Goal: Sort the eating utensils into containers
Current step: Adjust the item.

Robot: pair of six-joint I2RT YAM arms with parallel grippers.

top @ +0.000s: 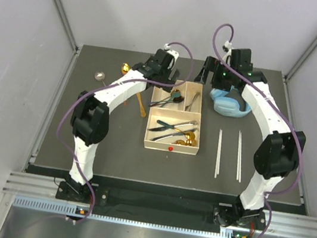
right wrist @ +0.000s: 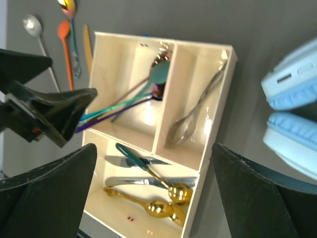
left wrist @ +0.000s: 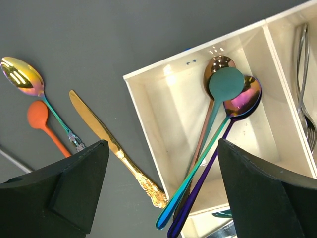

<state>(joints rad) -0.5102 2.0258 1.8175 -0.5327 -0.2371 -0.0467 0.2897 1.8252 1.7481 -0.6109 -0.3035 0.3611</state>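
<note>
The cream tray (top: 154,147) lies mid-table. Its left small section (left wrist: 163,114) holds teal (left wrist: 225,84), purple (left wrist: 242,101) and rose-gold spoons; the right one holds silver forks (right wrist: 190,121). Gold spoons (right wrist: 158,208) and dark-and-silver knives (right wrist: 143,182) fill the large section. A gold knife (left wrist: 114,146), an iridescent spoon (left wrist: 22,77), an orange spoon (left wrist: 44,124) and a silver spoon (top: 100,76) lie on the mat left of the tray. Four chopsticks (top: 219,153) lie to its right. My left gripper (left wrist: 162,148) hovers open over the tray's left rim. My right gripper (right wrist: 153,153) hangs open above the tray.
Light-blue headphones (top: 230,103) lie to the right of the tray's far right corner, under the right arm. The left gripper's fingers (right wrist: 44,109) show at the left of the right wrist view. Grey walls enclose the dark mat (top: 111,148) on three sides.
</note>
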